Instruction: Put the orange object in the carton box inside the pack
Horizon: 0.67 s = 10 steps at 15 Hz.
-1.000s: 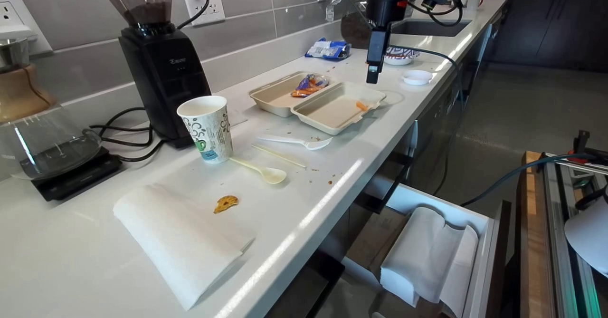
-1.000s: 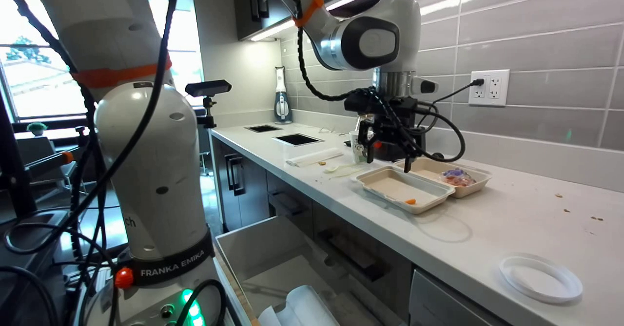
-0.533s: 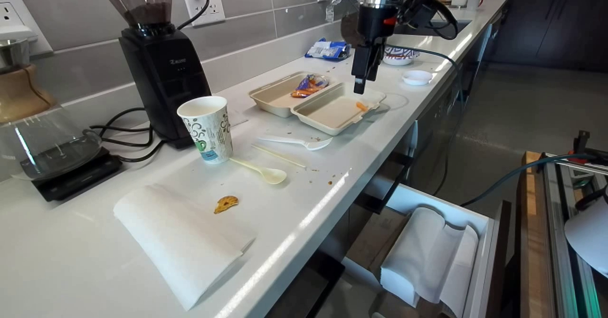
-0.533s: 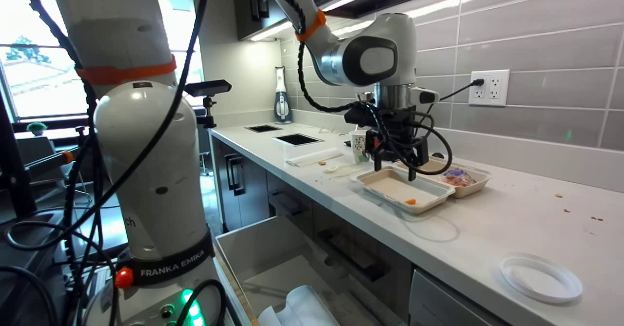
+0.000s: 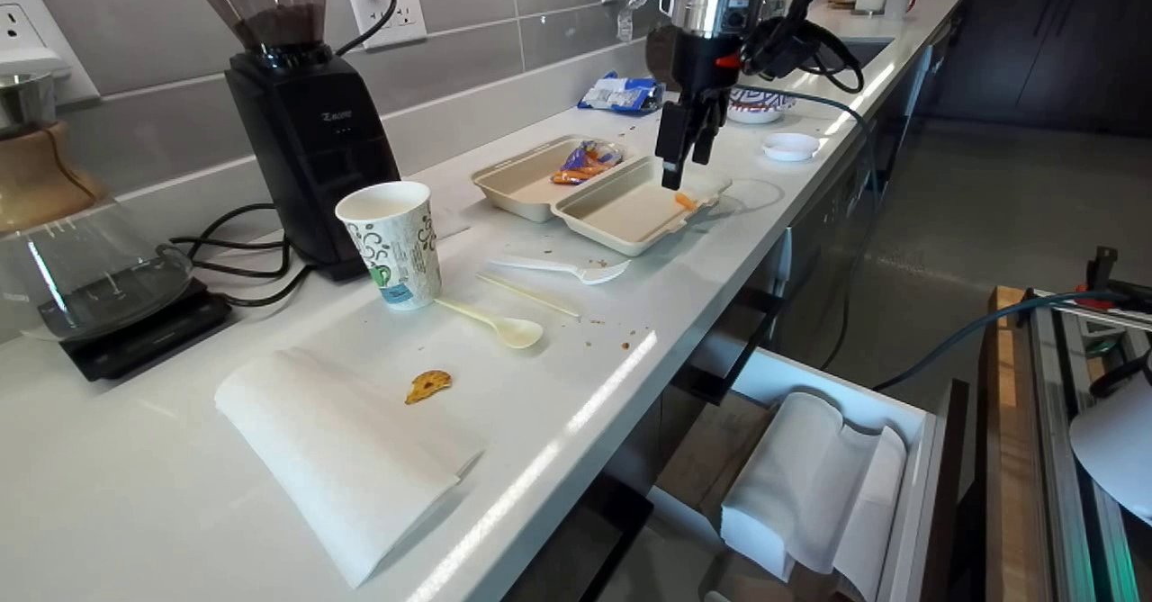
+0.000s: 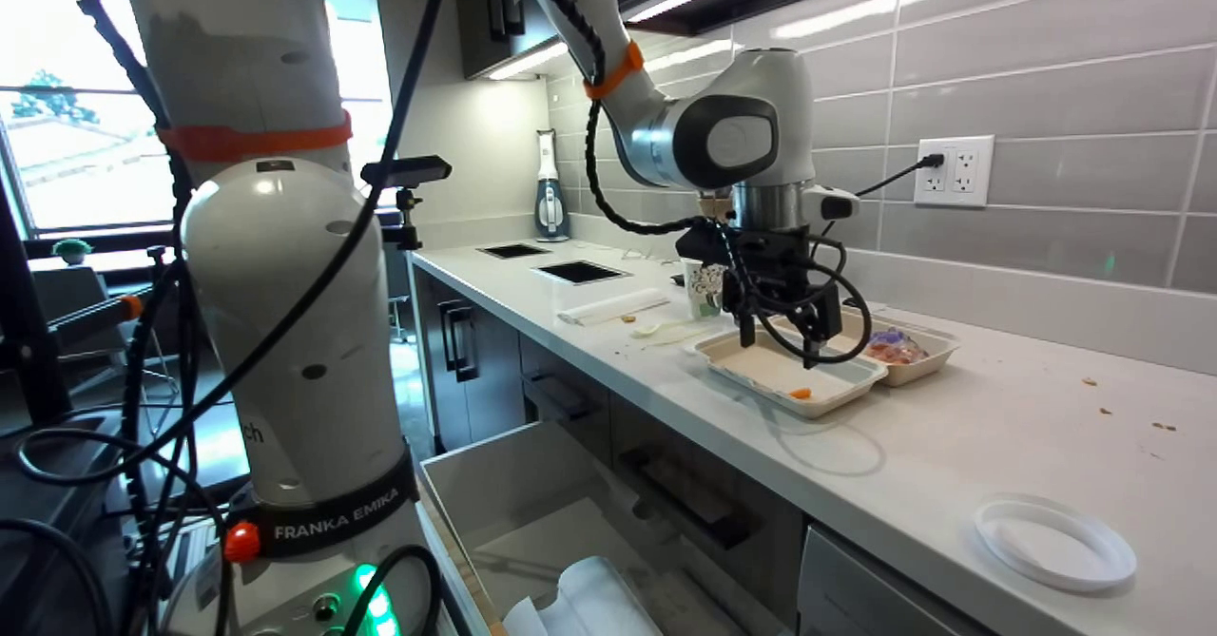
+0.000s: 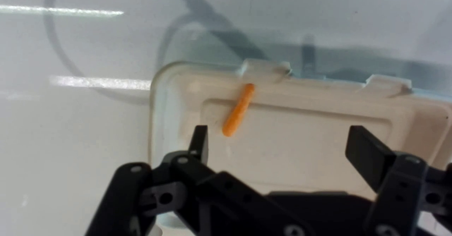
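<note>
Gray tiles (image 5: 468, 8) behind a white counter (image 5: 531, 386) in an exterior view, with a black coffee grinder (image 5: 315, 148), a glass carafe (image 5: 108, 251) and a printed paper cup (image 5: 389, 247) toward the wall. Nearer, a folded white towel (image 5: 333, 458), a brown snack piece (image 5: 427, 387) and a pale spoon (image 5: 515, 332). Farther along, a tan carton box (image 5: 621, 220) laid out in 2 halves: in the wall-side half, a purple-printed pack (image 5: 587, 159) with orange pieces showing; in the edge-side half, 1 orange carrot (image 5: 685, 201), just below the hand (image 5: 686, 170) in the picture.

Also in an exterior view, a white arm (image 6: 780, 94) above the counter, hand over the edge-side half, carrot by the outer rim, outside the pack. Below, a pulled-out drawer (image 6: 532, 512) with white paper (image 6: 594, 598).

In the wrist view, hand released, 2 fingers (image 7: 200, 144) spread wide above the box floor. Apart from both, the carrot, aslant: lower end on the floor, upper end on the sloping side near a tab (image 7: 265, 68).
</note>
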Available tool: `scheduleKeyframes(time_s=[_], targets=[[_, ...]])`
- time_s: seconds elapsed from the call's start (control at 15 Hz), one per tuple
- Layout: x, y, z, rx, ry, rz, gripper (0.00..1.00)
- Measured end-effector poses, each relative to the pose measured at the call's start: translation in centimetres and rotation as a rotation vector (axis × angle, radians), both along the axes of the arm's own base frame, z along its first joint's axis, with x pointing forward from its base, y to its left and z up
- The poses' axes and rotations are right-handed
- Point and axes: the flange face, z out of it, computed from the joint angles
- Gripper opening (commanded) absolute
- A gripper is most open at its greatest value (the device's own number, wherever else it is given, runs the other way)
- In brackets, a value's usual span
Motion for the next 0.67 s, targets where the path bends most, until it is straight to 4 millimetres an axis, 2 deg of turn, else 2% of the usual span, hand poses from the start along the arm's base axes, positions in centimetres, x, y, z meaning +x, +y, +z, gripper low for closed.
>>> scheduleKeyframes(time_s=[0.53, 0.67], targets=[[0.3, -0.5, -1.6, -0.029, 0.005, -0.061, 1.00], [0.4, -0.7, -1.9, -0.032, 0.008, -0.076, 0.95]])
